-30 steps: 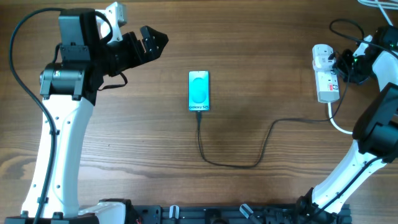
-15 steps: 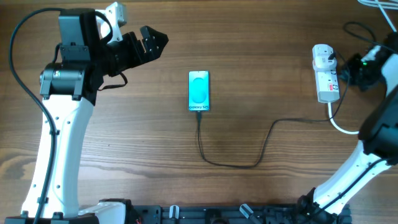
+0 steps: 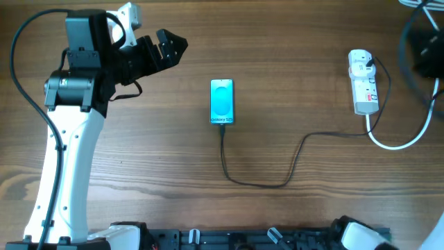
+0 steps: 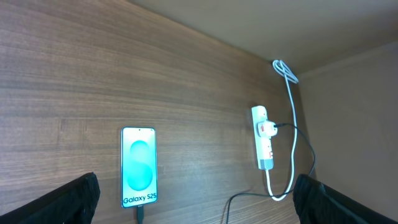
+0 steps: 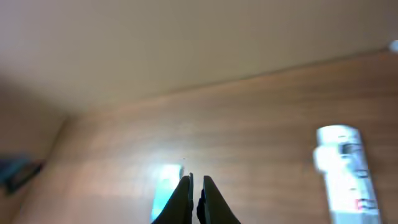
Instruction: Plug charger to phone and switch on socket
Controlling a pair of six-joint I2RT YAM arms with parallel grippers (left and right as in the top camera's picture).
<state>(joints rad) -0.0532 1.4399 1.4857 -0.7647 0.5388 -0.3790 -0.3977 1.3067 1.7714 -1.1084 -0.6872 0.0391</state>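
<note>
The phone (image 3: 222, 101) lies flat in the middle of the table with its turquoise screen lit. It also shows in the left wrist view (image 4: 138, 166) and, blurred, in the right wrist view (image 5: 165, 186). The black charger cable (image 3: 258, 183) is plugged into the phone's near end and runs right towards the white socket (image 3: 363, 83), which also shows in the left wrist view (image 4: 263, 138) and the right wrist view (image 5: 345, 168). My left gripper (image 3: 177, 43) is open and empty, up and left of the phone. My right gripper (image 5: 196, 186) is shut and empty, well off the table surface.
The socket's thick white lead (image 3: 402, 142) loops off its near end toward the right edge. A dark, blurred part of the right arm (image 3: 427, 59) sits at the far right edge, beside the socket.
The right arm has drawn away from the socket, right and up, mostly out of the overhead view. The left arm, phone and cable have not moved.
</note>
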